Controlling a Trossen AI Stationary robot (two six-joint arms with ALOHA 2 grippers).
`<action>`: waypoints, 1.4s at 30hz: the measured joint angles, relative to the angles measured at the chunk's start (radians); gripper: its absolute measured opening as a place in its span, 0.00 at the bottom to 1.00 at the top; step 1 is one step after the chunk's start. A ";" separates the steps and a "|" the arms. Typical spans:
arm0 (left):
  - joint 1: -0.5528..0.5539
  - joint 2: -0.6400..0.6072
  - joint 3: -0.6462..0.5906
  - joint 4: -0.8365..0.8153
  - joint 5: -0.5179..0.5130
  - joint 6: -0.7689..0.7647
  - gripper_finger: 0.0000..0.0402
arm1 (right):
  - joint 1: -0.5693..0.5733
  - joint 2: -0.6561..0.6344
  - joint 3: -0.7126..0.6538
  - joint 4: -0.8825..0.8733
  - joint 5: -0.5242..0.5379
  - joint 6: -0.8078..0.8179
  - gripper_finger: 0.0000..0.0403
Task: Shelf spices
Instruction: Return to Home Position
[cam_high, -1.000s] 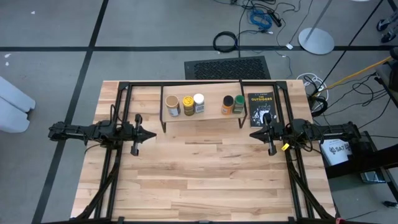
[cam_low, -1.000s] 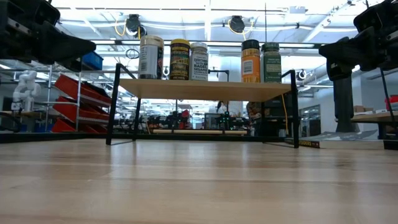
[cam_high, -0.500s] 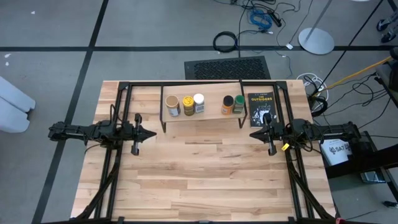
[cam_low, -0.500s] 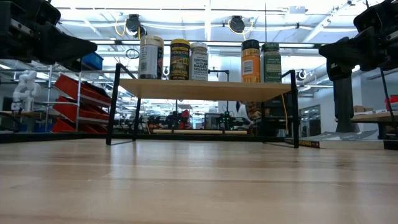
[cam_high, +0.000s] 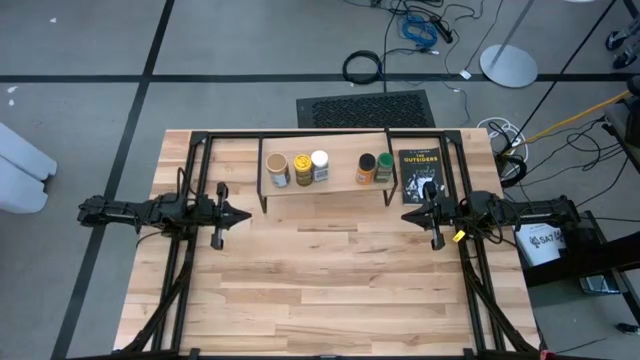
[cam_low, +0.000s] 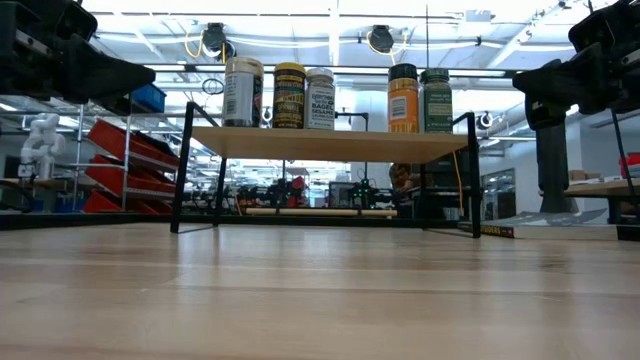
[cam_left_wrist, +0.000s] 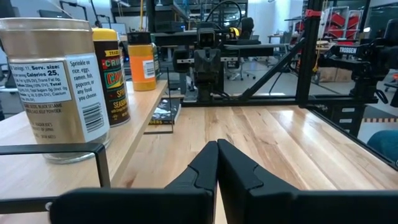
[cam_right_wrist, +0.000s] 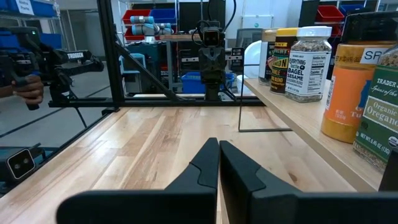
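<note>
The table carries the shelf at its far middle. One arm lies along each side of the table, and the two hands point inward at each other across the bare wood.

The left hand hangs in front of the shelf's left end, apart from it. Its fingers are pressed together and hold nothing. The right hand hangs near the shelf's right front corner, just in front of the book. Its fingers are likewise pressed together on nothing. The book lies flat on the table beside the shelf's right end.

All five jars stand upright on the shelf, behind both hands and touched by neither. The tan jar, yellow jar and white jar stand close together toward the left end, nearer the left hand. The dark jar and green jar stand side by side at the right end, nearer the right hand.
</note>
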 joint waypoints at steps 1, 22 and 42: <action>0.000 0.000 0.000 0.000 0.000 -0.002 0.05 | 0.000 0.000 0.000 0.000 0.000 0.000 0.00; 0.000 0.000 0.000 -0.001 0.003 0.007 0.01 | 0.000 0.000 0.000 0.000 0.000 0.000 0.00; 0.000 0.000 0.000 -0.001 0.003 -0.049 0.02 | 0.000 0.000 0.000 0.000 0.000 0.000 0.00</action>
